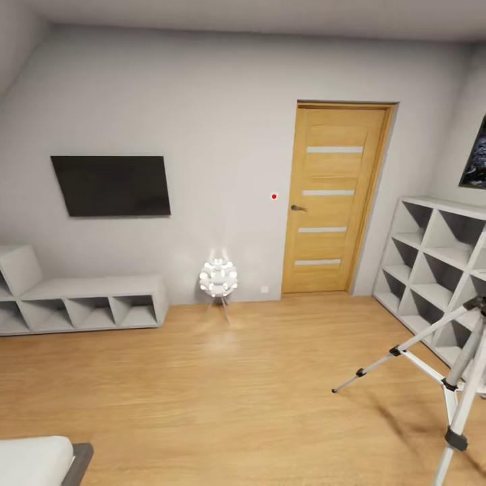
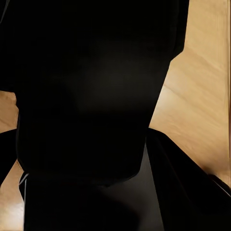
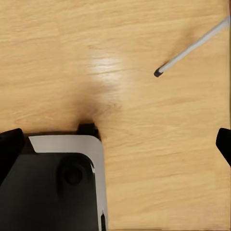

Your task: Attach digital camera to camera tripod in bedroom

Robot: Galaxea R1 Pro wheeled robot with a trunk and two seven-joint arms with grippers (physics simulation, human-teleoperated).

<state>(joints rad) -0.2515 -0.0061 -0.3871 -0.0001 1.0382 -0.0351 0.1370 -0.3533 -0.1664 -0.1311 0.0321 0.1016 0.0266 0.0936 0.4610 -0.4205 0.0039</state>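
Three silver legs of camera tripod [image 1: 453, 378] splayed on bedroom floor [image 1: 223, 391] beside cube shelves [image 1: 439, 263]; pincer states impossible to tell.

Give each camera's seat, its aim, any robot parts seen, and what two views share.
Head: on the head, facing the oak door, the camera tripod at right; no arms seen.
Left wrist: near the left tool, facing dark robot bodywork.
Right wrist: near the right tool, looking down at the floor and robot base.
Shared: head and right wrist both show a tripod leg.
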